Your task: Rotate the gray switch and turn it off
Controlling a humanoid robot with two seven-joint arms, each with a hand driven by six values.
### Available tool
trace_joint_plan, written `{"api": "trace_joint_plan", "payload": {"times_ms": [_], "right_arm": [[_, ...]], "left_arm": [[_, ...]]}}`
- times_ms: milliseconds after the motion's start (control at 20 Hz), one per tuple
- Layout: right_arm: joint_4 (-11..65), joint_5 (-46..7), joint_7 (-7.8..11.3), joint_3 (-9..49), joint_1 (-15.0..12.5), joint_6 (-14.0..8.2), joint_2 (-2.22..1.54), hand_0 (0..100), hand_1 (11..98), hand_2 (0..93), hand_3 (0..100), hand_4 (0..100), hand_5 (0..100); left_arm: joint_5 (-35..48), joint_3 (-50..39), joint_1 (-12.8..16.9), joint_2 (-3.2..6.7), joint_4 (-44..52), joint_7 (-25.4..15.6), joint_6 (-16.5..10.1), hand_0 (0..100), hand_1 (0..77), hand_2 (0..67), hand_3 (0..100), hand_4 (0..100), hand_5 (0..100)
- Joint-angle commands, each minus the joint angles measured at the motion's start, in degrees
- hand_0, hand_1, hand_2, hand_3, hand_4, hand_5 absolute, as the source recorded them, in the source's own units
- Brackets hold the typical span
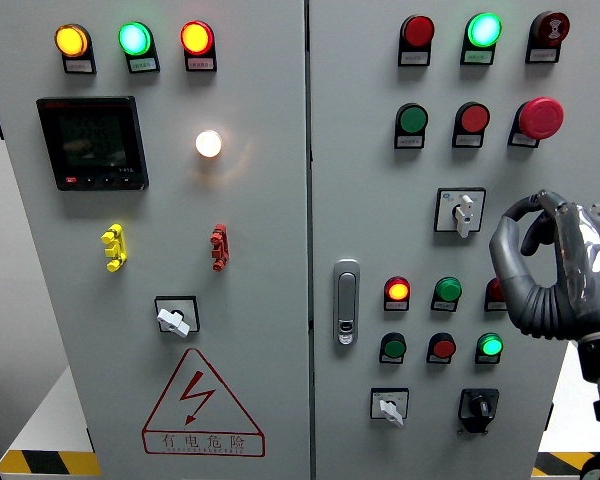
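Clear gap between hand (555, 265) and gray switch (462, 211), seemingly.

Grey control cabinet (260, 420), two door panels split by a vertical seam. Left panel — three lit lamps in orange, green and red (195, 38), black meter display (91, 143), glowing white lamp (208, 143), yellow (113, 247) and red (218, 246) toggles, rotary switch (174, 318), red warning triangle (202, 405). Right panel — rows of red and green lamps and buttons, mushroom stop button (540, 117), door latch (346, 301), three further selector switches.
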Motion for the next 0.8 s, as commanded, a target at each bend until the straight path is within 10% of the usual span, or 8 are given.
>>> {"api": "trace_joint_plan", "payload": {"times_ms": [0,300,750], "right_arm": [[4.34,0.06,0.18,-0.82,-3.70,0.09,-0.01,75,31.4,39.3,49,34,59],[11.12,-0.56,2.98,-1.88,-9.86,0.09,-0.19,69,37.5,27.2,33,18,29],[11.30,-3.46,6.51,-0.65,-11.71,-4.39,-0.36,66,40.2,23.2,28,13,20]], "left_arm": [[0.07,0.00,0.00,0.00,0.01,-0.02,0.00,0,0.0,12.9,18,9,12],[-0.02,0.00,0.00,0.00,0.01,-0.02,0.00,0,0.0,12.9,18,9,12],[-0.02,0.00,0.00,0.00,0.01,-0.02,0.00,0,0.0,12.9,18,9,12]]}}
